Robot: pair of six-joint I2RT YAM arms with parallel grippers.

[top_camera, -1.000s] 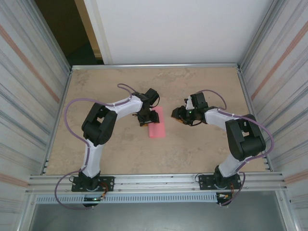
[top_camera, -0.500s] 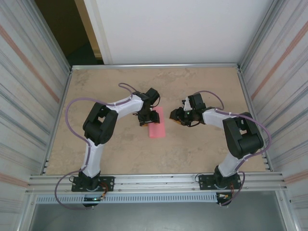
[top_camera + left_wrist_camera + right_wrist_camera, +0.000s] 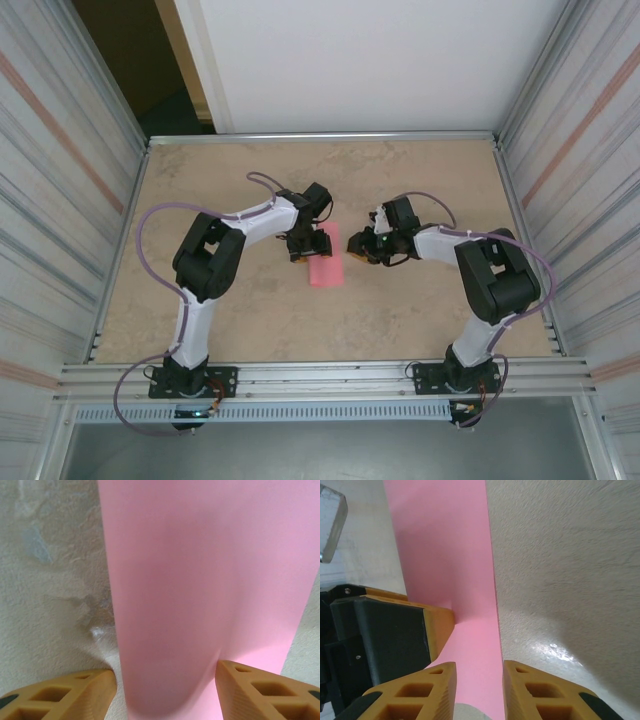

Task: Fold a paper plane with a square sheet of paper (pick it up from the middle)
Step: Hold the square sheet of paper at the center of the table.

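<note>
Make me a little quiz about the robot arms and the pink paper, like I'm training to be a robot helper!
1. True or false: the pink paper is already folded into a pointy plane.
2. Pick one: what sits between the fingers of the left claw? A) the pink paper B) a pencil C) nothing
3. Count: how many claws have the paper between their fingers?

Key
1. False. From above it is a plain rectangle lying on the table.
2. A.
3. One. The right claw has nothing between its fingers yet.
</note>
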